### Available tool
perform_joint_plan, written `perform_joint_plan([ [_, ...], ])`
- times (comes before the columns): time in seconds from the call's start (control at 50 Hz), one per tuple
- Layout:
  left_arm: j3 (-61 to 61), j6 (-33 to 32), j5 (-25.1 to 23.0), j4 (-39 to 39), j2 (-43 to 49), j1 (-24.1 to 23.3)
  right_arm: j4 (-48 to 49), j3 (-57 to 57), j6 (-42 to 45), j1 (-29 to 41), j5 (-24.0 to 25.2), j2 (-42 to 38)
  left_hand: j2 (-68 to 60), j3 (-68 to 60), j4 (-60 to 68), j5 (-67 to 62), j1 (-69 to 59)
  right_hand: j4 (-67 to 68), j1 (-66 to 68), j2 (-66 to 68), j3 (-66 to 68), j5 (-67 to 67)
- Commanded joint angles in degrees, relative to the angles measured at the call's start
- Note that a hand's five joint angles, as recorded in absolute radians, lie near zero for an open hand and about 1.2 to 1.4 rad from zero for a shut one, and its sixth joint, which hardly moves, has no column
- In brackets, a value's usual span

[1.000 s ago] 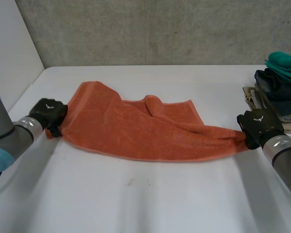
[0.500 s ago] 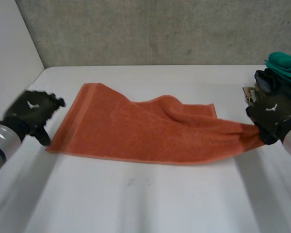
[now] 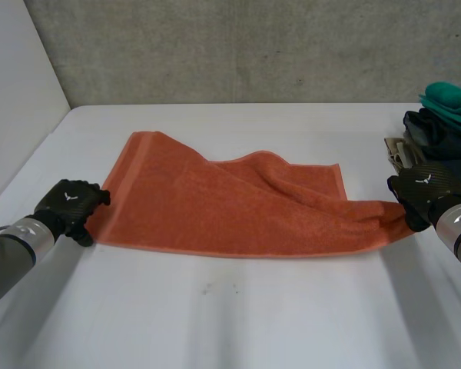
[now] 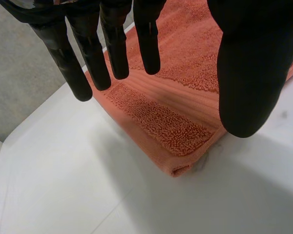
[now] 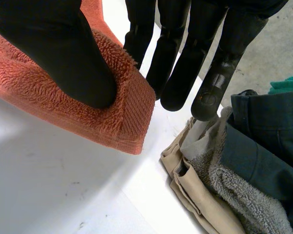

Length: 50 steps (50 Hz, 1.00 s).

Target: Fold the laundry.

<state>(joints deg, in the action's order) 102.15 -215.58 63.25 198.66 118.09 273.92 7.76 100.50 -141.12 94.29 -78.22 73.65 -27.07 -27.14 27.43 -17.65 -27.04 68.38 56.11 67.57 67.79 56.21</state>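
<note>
Soft, even light falls from above on the white table (image 3: 230, 323), which shows bright. The towel (image 3: 223, 207) casts a thin, faint shadow along its near edge, and its folds are gently shaded.

- towel (image 3: 230, 207): rust-orange terry, one plain shade throughout; a flat-woven band in the same orange along its short end
- counter (image 3: 215, 323): plain white, with a few faint dark specks
- left hand (image 3: 67, 207) and right hand (image 3: 422, 192): black, each with a small white mark on its back
- fingers (image 4: 115, 48): glossy black
- arms (image 3: 11, 250): grey
- teal cloth (image 3: 449, 96): plain
- dark navy cloth (image 3: 438, 134): plain
- grey terry cloth (image 5: 244, 190): mid grey, unpatterned
- beige cloth (image 5: 195, 180): plain
- wall (image 3: 253, 46): mottled grey with dark flecks
</note>
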Motion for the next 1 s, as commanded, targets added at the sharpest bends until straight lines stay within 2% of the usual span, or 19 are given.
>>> perform_joint_plan([
  [0.02, -2.9, 0.0, 0.3, 0.6, 3.7, -0.7, 0.2, 0.4, 0.0, 0.0, 0.0, -0.3, -5.3, -5.3, 5.0, -4.8, -5.4, 11.6, 23.9, 12.4, 12.2, 13.8],
  [0.64, -14.1, 0.6, 0.8, 1.5, 10.0, -4.3, 1.6, 1.5, 0.0, 0.0, 0.0, -1.8, -19.3, -19.2, 18.9, -18.7, -19.3, 11.6, 23.9, 12.4, 12.2, 13.8],
  [0.7, -14.1, 0.3, 0.8, 1.5, 10.8, -5.1, 1.7, 1.5, 0.1, 0.0, 0.0, -1.8, -28.9, -28.8, 28.5, -28.3, -28.9, 11.6, 23.9, 12.4, 12.2, 13.8],
  [0.74, -13.9, 0.4, 1.0, 1.5, 10.9, -5.6, 1.7, 1.5, 0.0, 0.0, 0.0, -1.8, -45.6, -45.6, 45.3, -45.0, -45.6, 11.6, 23.9, 12.4, 12.2, 13.8],
  [0.78, -13.5, 0.3, 1.0, 1.5, 10.9, -5.9, 1.7, 1.5, 0.1, 0.0, -0.1, -1.8, -52.9, -52.8, 52.5, -52.3, -52.9, 11.6, 23.9, 12.4, 12.2, 13.8],
  [0.86, -11.4, 0.6, 3.2, 1.0, 8.7, -6.1, 1.6, 1.3, 0.1, 0.0, -0.2, -1.6, -52.9, -52.9, 52.6, -52.4, -53.0, 11.6, 23.9, 12.4, 12.2, 13.8],
  [0.96, -4.5, 0.9, 5.7, 0.4, -5.6, -5.5, -0.5, 0.5, 0.9, 0.0, -0.6, -0.4, -52.9, -52.9, 52.6, -52.4, -53.0, 11.6, 23.9, 12.4, 12.2, 13.8],
  [1.0, -1.0, 0.4, 6.0, -1.2, -11.9, -5.4, -4.3, 0.1, 2.3, -0.1, -0.6, 3.3, -52.9, -52.9, 52.6, -52.4, -53.0, 11.6, 23.9, 12.4, 12.2, 13.8],
])
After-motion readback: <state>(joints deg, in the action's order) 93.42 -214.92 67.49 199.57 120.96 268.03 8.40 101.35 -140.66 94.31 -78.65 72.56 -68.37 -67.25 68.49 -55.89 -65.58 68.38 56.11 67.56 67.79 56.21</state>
